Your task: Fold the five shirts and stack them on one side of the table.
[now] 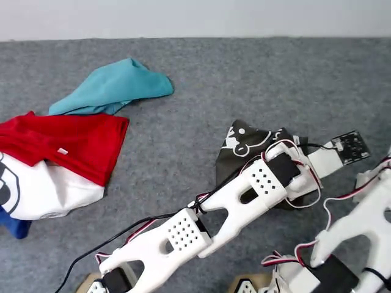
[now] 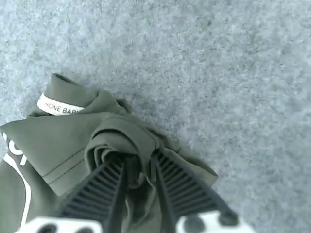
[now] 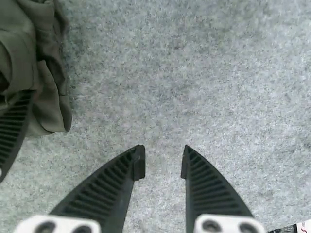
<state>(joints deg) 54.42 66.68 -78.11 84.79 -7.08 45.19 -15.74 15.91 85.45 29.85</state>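
A dark olive shirt (image 1: pixel 244 141) with a white print lies crumpled right of the table's middle. My left gripper (image 2: pixel 138 158) is shut on a bunched fold of the olive shirt (image 2: pixel 63 141), its arm stretching over from the near left edge. Beside the same shirt (image 3: pixel 34 58), my right gripper (image 3: pixel 160 162) hangs open over bare grey carpet with nothing between its fingers. At the left edge lie a red shirt (image 1: pixel 70 143), a white shirt (image 1: pixel 46 190) under it and a blue one (image 1: pixel 15 227). A teal shirt (image 1: pixel 116 88) lies behind them.
The grey carpeted table (image 1: pixel 201 67) is bare across the back and the far right. The right arm (image 1: pixel 360 223) stands at the near right edge, close to the left arm's wrist.
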